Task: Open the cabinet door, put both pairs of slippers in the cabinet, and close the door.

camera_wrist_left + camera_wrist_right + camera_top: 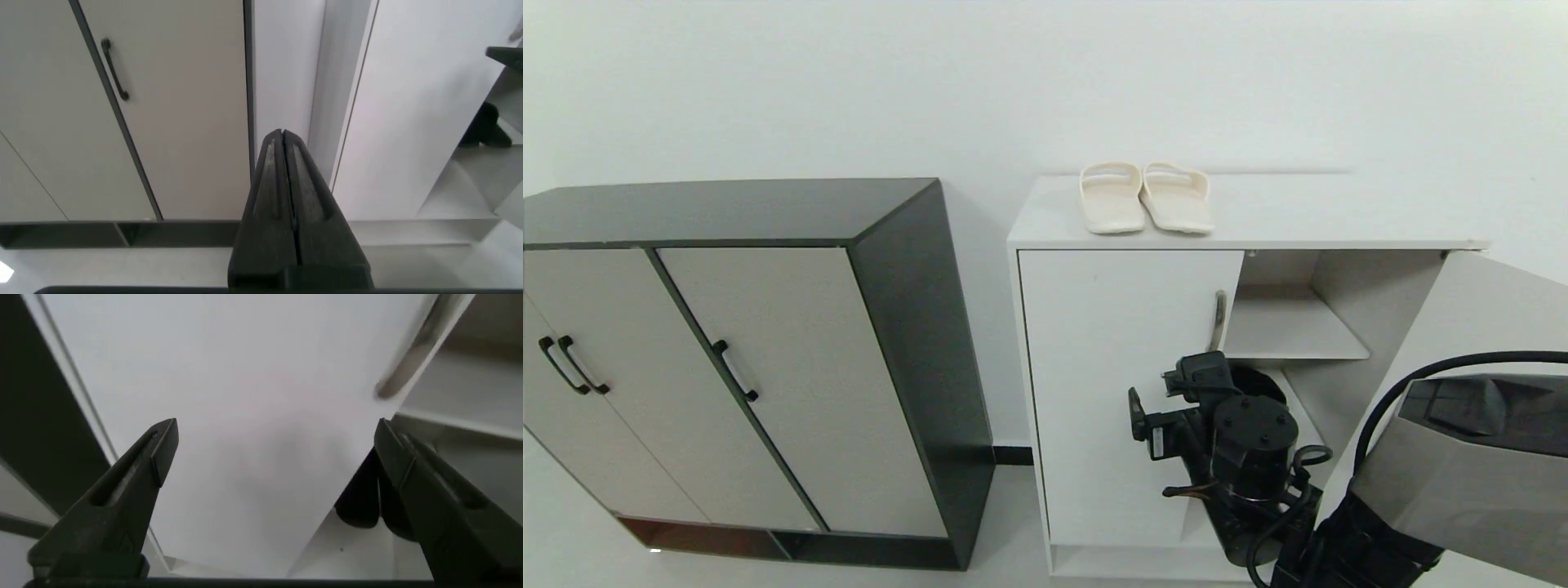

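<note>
Cream slippers (1146,198) atop white cabinet (1298,214), right door (1494,318) open

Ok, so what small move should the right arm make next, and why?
Probably raise the open right pincer toward the pair of cream slide slippers on top of the white cabinet. The cabinet's right door already stands open, the pincer is empty and low before the closed left door, and that pair lies outside.
</note>
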